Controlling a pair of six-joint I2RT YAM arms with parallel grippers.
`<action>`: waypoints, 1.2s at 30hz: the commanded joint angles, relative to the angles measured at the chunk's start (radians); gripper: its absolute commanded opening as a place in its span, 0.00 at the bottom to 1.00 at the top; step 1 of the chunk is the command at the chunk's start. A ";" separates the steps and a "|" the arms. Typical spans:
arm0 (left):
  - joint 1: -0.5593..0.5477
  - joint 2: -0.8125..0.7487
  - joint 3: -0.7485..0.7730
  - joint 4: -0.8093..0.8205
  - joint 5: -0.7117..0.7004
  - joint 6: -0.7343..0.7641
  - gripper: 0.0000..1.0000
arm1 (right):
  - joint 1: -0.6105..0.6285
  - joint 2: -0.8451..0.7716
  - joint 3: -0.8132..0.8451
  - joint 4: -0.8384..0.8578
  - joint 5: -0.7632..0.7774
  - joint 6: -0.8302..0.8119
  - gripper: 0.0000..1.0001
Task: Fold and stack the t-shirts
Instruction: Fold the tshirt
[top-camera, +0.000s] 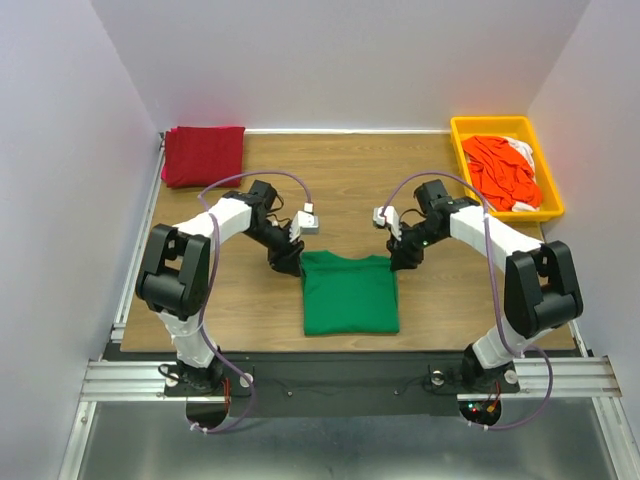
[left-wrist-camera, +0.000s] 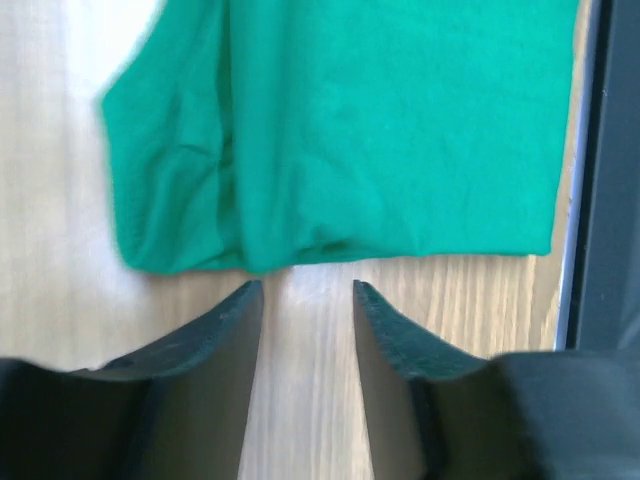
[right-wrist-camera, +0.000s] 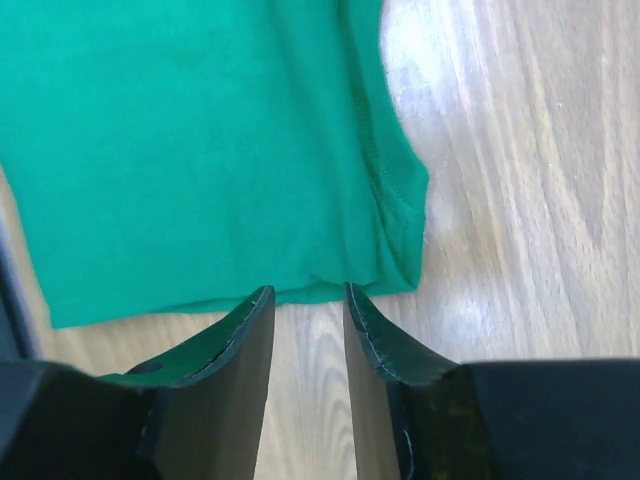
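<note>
A bright green t-shirt (top-camera: 350, 293) lies folded into a rectangle on the table near the front edge, also in the left wrist view (left-wrist-camera: 380, 130) and the right wrist view (right-wrist-camera: 190, 150). My left gripper (top-camera: 289, 262) is open and empty, its tips (left-wrist-camera: 305, 288) just short of the shirt's far left corner. My right gripper (top-camera: 402, 261) is open and empty, its tips (right-wrist-camera: 307, 292) at the shirt's far right corner edge. A dark red t-shirt (top-camera: 204, 154) lies folded at the back left. Orange-red and white t-shirts (top-camera: 503, 170) lie crumpled in the yellow tray.
The yellow plastic tray (top-camera: 548, 165) stands at the back right corner. The wooden table (top-camera: 340, 180) ends in a black front edge (top-camera: 350, 345) just below the green shirt. White walls close in the left, back and right.
</note>
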 joint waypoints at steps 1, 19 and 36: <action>-0.010 -0.090 0.051 0.040 -0.012 -0.043 0.56 | -0.015 0.015 0.102 -0.003 -0.042 0.153 0.39; -0.292 0.109 0.204 0.325 -0.156 -0.211 0.57 | -0.038 0.524 0.567 0.038 -0.315 0.541 0.31; -0.364 0.175 0.211 0.282 -0.140 -0.176 0.24 | -0.040 0.546 0.487 0.072 -0.362 0.558 0.29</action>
